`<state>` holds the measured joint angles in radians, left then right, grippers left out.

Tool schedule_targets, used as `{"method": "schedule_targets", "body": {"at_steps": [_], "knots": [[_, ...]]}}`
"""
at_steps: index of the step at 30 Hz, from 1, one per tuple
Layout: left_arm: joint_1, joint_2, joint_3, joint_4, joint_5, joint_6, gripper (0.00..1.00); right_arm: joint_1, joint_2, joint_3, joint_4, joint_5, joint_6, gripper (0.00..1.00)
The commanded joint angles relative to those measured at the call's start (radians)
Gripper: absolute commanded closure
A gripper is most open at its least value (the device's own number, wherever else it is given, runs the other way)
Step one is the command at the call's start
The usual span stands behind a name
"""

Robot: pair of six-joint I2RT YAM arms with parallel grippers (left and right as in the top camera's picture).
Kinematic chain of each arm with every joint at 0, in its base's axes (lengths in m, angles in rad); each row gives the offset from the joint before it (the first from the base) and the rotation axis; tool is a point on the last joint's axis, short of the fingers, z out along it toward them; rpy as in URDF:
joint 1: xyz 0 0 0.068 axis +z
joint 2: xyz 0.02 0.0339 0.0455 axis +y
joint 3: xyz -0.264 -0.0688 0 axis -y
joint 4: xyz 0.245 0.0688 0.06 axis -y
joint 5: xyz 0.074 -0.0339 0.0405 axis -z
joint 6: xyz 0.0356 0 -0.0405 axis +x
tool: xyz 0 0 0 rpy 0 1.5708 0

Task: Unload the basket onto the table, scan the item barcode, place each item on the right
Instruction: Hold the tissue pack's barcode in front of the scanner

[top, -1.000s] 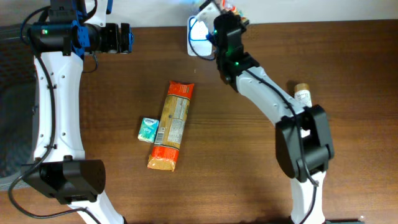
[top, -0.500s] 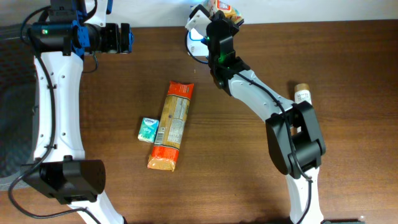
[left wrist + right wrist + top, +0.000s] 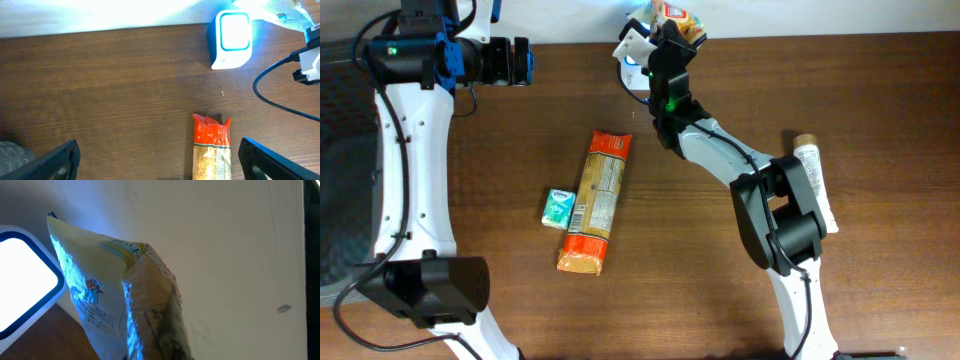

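A crinkly snack bag (image 3: pixel 678 12) with yellow and orange print hangs at the table's far edge, with my right gripper (image 3: pixel 663 33) shut on it. In the right wrist view the bag (image 3: pixel 127 297) fills the middle, lit blue, and hides my fingers. The white barcode scanner (image 3: pixel 629 52) with its glowing window (image 3: pixel 20 287) stands just left of the bag. My left gripper (image 3: pixel 525 62) hovers open at the far left; its view shows the scanner (image 3: pixel 231 39) ahead and nothing gripped between its fingers (image 3: pixel 267 160).
A long orange pasta packet (image 3: pixel 596 202) lies mid-table, its top end (image 3: pixel 212 145) to the right of the left wrist. A small green packet (image 3: pixel 557 208) sits to its left. A white tube (image 3: pixel 812 172) lies by the right arm's elbow. A black cable (image 3: pixel 272 97) runs beside the scanner.
My right gripper has carried the bag slightly left and a little lower. The right arm's elbow swung left, uncovering more of the tube. The left arm has not moved.
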<state>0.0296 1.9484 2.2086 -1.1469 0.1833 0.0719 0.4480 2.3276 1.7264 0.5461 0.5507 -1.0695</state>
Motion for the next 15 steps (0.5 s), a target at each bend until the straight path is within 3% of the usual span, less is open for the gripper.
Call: {"method": "schedule_targets", "body": {"at_steps": [1,10,15], "knots": [[0.002,-0.016,0.005,0.002,0.003,0.016,0.01,0.011,-0.011,0.02,0.012,0.015,0.0,0.96],[0.002,-0.016,0.005,0.001,0.004,0.016,0.01,0.025,-0.085,0.02,0.049,0.045,0.075,0.96],[0.002,-0.016,0.005,0.001,0.003,0.016,0.01,0.009,-0.304,0.02,-0.266,0.029,0.321,0.96]]}}
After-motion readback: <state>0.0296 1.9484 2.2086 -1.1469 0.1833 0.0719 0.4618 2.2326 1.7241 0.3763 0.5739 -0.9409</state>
